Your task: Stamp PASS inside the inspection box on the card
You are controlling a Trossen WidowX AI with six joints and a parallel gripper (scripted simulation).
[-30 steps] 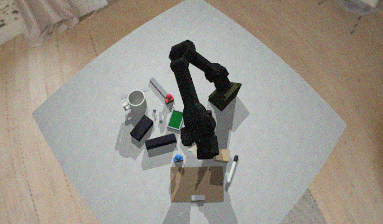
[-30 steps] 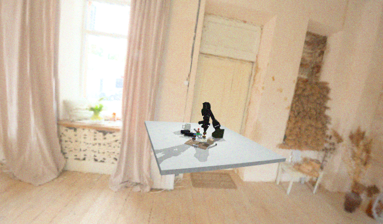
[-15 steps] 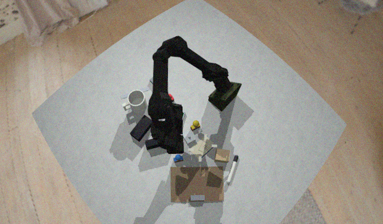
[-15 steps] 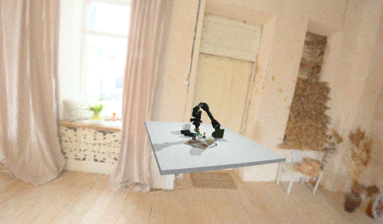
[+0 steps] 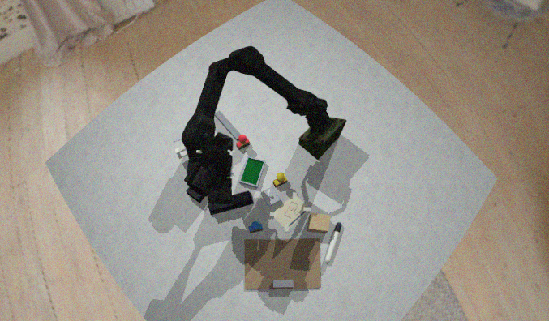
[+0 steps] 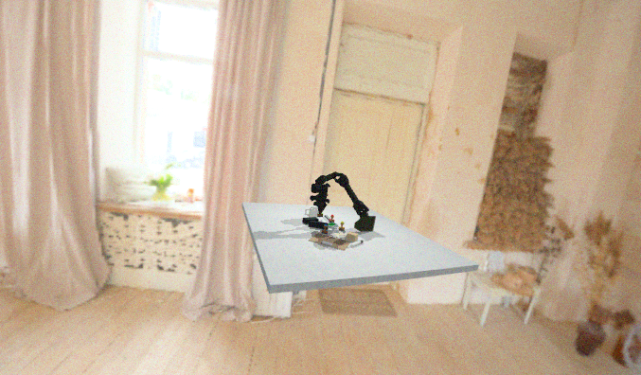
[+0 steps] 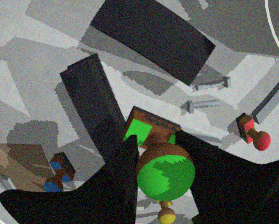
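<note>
Gripping fingers: the gripper (image 6: 321, 211) (image 7: 156, 139) is closed part-way, stopped by the green-marked stamp (image 6: 320, 216) (image 7: 166, 177); its knob faces the wrist camera, base outward. Lettering not readable; presumed the PASS stamp.
Stamp base: appears raised over the bench (image 5: 394, 182) (image 6: 389, 256) (image 7: 20, 60); exact clearance cannot be told.
Black block: the long black block (image 5: 231, 203) (image 6: 319, 224) (image 7: 92, 105) lies near the held stamp. Set-down should avoid its edge.
Green pad: the ink pad (image 5: 252, 171) (image 6: 331, 224) lies apart from the arm's reach point, beside the arm in the top view.
Card: beyond the pad, the card (image 5: 285, 214) shows an outline with dark strokes inside. Possibly the print; cannot confirm.
Other stamps: red stamp (image 5: 242, 141) (image 6: 332, 218) (image 7: 262, 140) and yellow stamp (image 5: 280, 178) (image 6: 342, 225) (image 7: 166, 216) stand apart.
Bench return: probable step. Lower vertically, base level, seat it fully, then open gently and lift straight, lest it tip.
</note>
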